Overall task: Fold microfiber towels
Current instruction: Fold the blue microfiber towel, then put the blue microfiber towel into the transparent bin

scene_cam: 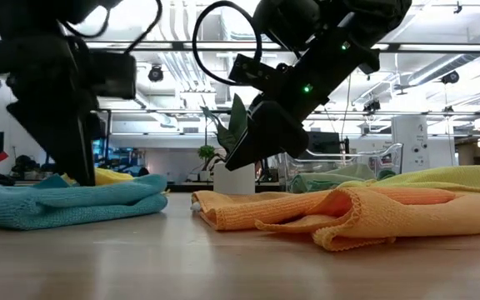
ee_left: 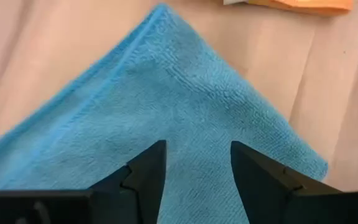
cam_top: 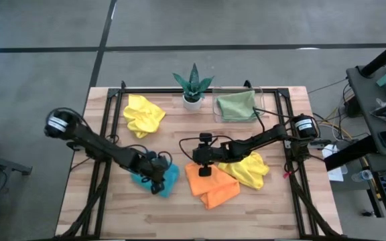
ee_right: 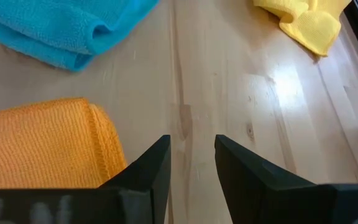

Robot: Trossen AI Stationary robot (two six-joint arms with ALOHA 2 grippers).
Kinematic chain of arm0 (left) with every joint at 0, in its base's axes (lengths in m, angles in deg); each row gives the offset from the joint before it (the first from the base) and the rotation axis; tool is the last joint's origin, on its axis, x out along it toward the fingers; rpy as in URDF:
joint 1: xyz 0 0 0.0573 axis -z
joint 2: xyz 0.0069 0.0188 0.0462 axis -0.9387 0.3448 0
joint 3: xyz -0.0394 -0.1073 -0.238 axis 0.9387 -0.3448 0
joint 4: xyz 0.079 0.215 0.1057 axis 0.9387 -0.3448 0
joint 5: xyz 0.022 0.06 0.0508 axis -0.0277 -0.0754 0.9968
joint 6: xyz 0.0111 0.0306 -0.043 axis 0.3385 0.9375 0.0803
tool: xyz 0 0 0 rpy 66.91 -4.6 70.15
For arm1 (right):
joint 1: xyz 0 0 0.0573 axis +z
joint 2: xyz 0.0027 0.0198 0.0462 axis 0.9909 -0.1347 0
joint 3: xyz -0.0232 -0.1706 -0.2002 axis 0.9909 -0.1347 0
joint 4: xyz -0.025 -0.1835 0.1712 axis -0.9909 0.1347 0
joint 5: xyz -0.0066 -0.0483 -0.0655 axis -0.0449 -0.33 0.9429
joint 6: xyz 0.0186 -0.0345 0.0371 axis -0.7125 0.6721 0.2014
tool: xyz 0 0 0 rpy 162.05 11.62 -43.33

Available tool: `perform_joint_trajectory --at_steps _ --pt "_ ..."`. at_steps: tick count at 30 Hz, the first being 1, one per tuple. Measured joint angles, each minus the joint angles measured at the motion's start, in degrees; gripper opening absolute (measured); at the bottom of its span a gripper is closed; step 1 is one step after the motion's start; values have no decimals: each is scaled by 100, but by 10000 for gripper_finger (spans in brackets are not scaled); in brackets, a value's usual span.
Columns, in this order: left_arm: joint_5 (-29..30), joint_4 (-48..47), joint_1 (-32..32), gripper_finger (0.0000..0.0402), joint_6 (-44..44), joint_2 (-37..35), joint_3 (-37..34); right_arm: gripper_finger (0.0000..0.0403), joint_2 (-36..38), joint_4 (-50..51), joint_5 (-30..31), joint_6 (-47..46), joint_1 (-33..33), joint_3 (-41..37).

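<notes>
A sky-blue towel (cam_top: 171,178) lies flat on the table left of centre, one corner (ee_left: 160,9) pointing away from my left gripper. My left gripper (ee_left: 197,149) stands open over it, pointing steeply down, with only the towel's top surface showing in the gap. An orange towel (cam_top: 216,187) lies rumpled at the near centre. My right gripper (ee_right: 192,142) hangs open over bare wood just beyond the orange towel's far left edge (ee_right: 98,137), with nothing between the fingers. One yellow towel (cam_top: 252,171) lies under the right arm, another (cam_top: 143,114) at the far left.
A spiky potted plant (cam_top: 193,87) stands at the far centre. Beside it a clear tray (cam_top: 261,95) holds a sage-green towel (cam_top: 236,106). Bare wood stretches along the table's near edge and between the blue and orange towels (ee_right: 185,74).
</notes>
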Motion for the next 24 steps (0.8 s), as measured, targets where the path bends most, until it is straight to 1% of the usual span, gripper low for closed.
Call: perform_joint_trajectory --at_steps 3,6,9,11,12,14,16,18,20,24 --pt "41 -26 -8 164 22 -333 -23 116 0 -4 16 -128 -13 0" --pt "-149 -464 24 164 16 -759 15 116 -2 -92 47 -557 -68 0" --pt "-177 -910 126 164 -63 -1278 4 116 -2 -124 50 -1279 -209 0" --pt "-218 -1238 168 164 -161 -1593 -30 116 -4 -156 -47 -1951 -330 0" --pt "-226 -1489 189 164 -209 -1745 -45 116 -4 -191 -272 -2211 -405 5" --pt "-249 -2005 232 164 -313 -2021 -80 119 -4 -251 -961 -2657 -579 50" --pt "-236 -2357 239 164 -318 -2287 -155 129 -7 -375 -1483 -2997 -737 89" --pt "-129 -2531 238 164 -320 -2510 -283 144 -50 -625 -1680 -3303 -836 132" --pt "-99 -2423 230 164 -322 -2709 -454 162 -124 -651 -1813 -3665 -894 255" --pt "-112 -1998 247 164 -328 -2857 -797 205 -282 -643 -2184 -3538 -922 624"
